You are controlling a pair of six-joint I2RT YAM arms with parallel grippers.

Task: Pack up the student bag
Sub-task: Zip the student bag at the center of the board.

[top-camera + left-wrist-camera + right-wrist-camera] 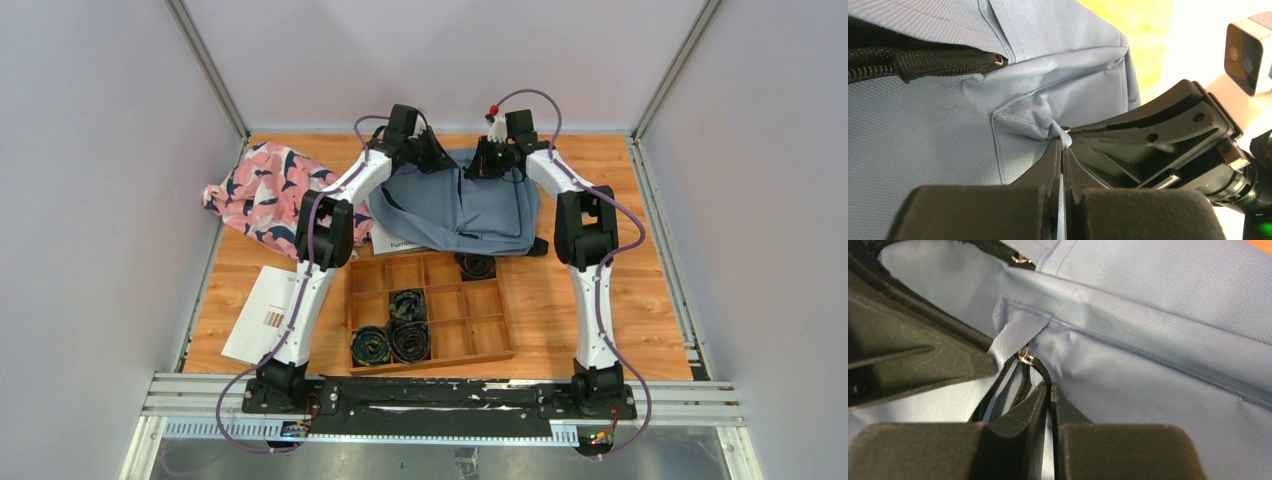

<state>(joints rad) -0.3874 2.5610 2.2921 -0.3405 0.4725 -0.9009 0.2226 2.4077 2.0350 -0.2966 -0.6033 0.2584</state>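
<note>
Left tool (1063,150) is clenched on a fabric fold of the student bag (923,130); right tool (1050,395), just beside it, is clamped on the black zipper pull (1041,372).

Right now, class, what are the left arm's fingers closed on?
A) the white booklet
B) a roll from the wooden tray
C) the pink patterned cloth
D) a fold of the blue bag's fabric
D: in the left wrist view the left arm's fingers are shut on a puckered fold of blue fabric of the student bag, just below its zipper.
</note>
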